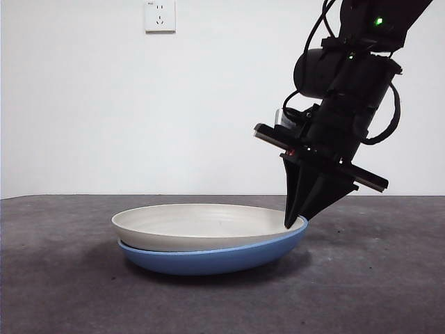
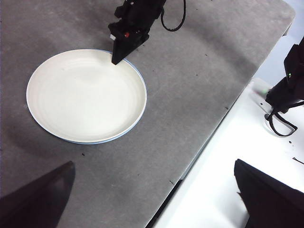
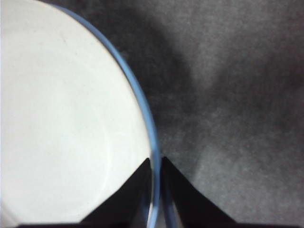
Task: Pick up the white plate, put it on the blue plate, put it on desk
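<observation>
From the front, the white plate (image 1: 201,226) sits nested in the blue plate (image 1: 222,256), both on the desk (image 1: 55,278); the right gripper (image 1: 295,221) comes down from above at a slant, its tips meeting the stacked rims on the side nearest the arm; the stacking step looks nearly done, so I judge the step in hand to be the end of it, letting go of the white plate on the blue one.

From the left wrist, the white plate (image 2: 85,102) covers the blue plate (image 2: 102,141) almost wholly, only a thin blue edge showing; the right gripper (image 2: 115,59) stands with its tips at the rim; the left gripper's own jaws stand wide apart, holding nothing, well clear of the plates; that arm waits.

From the right wrist, the right gripper (image 3: 156,164) has its jaws nearly together, pinching the rim; one jaw lies over the white plate (image 3: 61,123), the other outside the blue plate (image 3: 142,102); whether it grips the white rim alone or both I cannot tell; the next move calls for opening the jaws to leave the white plate in the blue one.
</observation>
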Available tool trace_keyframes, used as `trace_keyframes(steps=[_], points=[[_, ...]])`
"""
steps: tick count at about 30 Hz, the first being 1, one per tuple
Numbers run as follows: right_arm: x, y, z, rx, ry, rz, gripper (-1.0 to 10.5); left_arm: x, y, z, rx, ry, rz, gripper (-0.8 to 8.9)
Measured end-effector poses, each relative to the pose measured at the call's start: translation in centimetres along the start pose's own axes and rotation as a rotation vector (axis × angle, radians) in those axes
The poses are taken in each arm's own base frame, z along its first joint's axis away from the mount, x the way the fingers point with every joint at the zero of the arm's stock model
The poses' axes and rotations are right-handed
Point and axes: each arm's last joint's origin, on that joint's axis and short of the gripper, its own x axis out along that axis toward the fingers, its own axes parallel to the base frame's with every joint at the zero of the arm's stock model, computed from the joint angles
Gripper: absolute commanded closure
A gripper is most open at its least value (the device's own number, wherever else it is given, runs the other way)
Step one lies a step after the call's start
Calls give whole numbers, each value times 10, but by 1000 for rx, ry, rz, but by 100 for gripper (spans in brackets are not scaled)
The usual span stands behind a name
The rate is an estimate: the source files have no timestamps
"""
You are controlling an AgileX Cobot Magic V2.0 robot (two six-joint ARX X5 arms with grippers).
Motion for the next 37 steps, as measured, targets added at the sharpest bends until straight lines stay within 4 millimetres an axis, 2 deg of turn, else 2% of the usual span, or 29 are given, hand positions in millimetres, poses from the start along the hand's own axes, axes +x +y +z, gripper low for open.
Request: trace_keyframes(steps=[5, 11, 15, 19, 24, 31, 37], points=[[5, -2, 0, -6, 16, -8, 900, 0, 0, 0, 0, 0, 0, 273], [4, -4, -2, -12, 13, -115, 612, 0, 0, 1, 3, -7, 0, 273], [-11, 1, -3, -28, -28, -114, 512, 0, 0, 1, 5, -11, 1, 273], [-49, 14, -9, -55, -111, -90, 439, 0, 0, 1, 5, -11, 1, 273], [-105, 32, -33, -98, -209, -83, 341, 0, 0, 1, 5, -12, 0, 273], [-175, 53, -92, -199, -287, -51, 340, 0, 0, 1, 5, -12, 1, 273], [-210, 56, -141, -284, -285, -40, 340, 0, 0, 1, 5, -13, 1, 273]])
